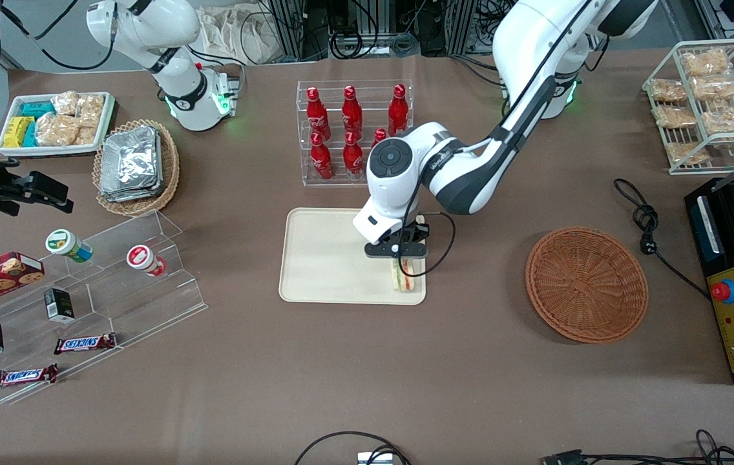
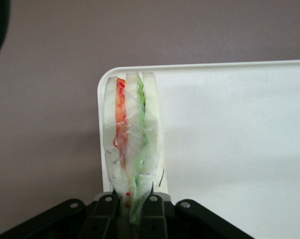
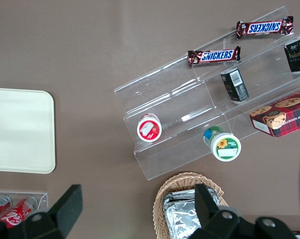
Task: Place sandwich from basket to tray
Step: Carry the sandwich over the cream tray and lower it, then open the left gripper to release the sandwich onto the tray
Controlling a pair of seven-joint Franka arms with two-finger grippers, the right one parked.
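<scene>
Gripper (image 1: 405,258) clamped on sandwich (image 1: 405,274), wedge hanging upright below the fingers (image 2: 154,211), likely for a tidy set-down. Directly beneath, tray (image 1: 322,258) corner nearest the empty basket (image 1: 587,284); release probably next.

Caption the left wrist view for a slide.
Gripper shut on the wrapped sandwich, holding it over the tray corner.

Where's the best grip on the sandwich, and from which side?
Grip across the flat bread faces at the upper edge, coming straight down from above. The sandwich hangs on edge above a corner of the tray, layers vertical, so its broad faces suit parallel jaws. The gripper is shut on it exactly that way in the wrist view. A side approach would likely meet the tray's rim.
</scene>
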